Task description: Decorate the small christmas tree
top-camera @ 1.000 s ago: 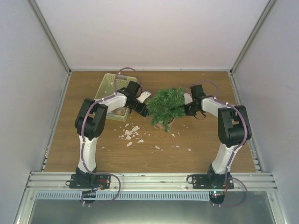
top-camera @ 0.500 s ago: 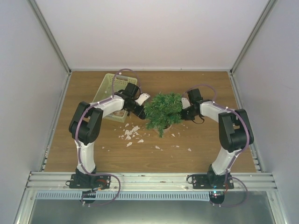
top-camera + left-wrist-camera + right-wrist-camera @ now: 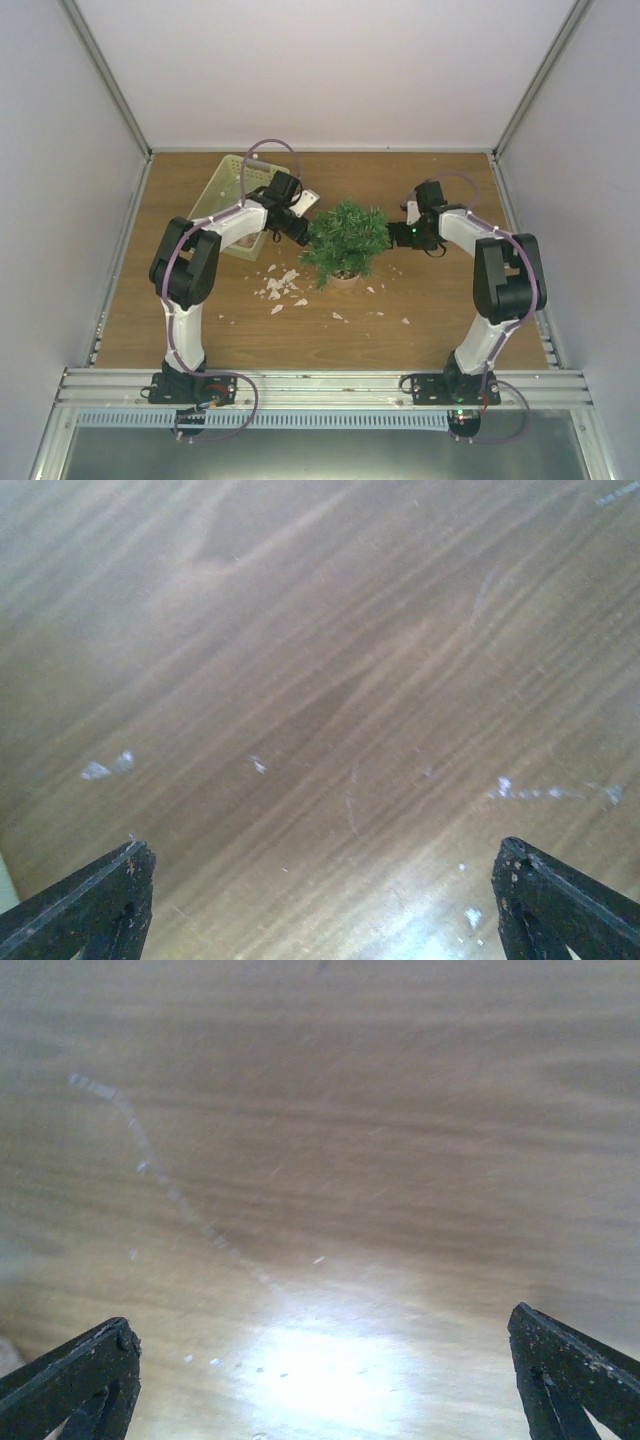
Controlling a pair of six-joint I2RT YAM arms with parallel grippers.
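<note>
The small christmas tree (image 3: 344, 238), bushy and dark green on a small brownish pot (image 3: 345, 279), stands mid-table in the top view. My left gripper (image 3: 299, 231) is just left of its branches, beside the pale basket (image 3: 232, 192). My right gripper (image 3: 403, 237) is just right of the tree, slightly apart from it. In the left wrist view the gripper (image 3: 322, 846) is wide open and empty over bare wood. In the right wrist view the gripper (image 3: 320, 1316) is also wide open and empty over bare wood. The tree shows in neither wrist view.
White scraps (image 3: 280, 286) lie scattered on the wooden table in front of the basket and tree, with a few more further right (image 3: 404, 321). Grey walls close in the table on the left, back and right.
The tree has shifted slightly left and toward the front, its pot now showing at its base. My right gripper has drawn back to the right, off the branches. My left wrist has moved back a little.
</note>
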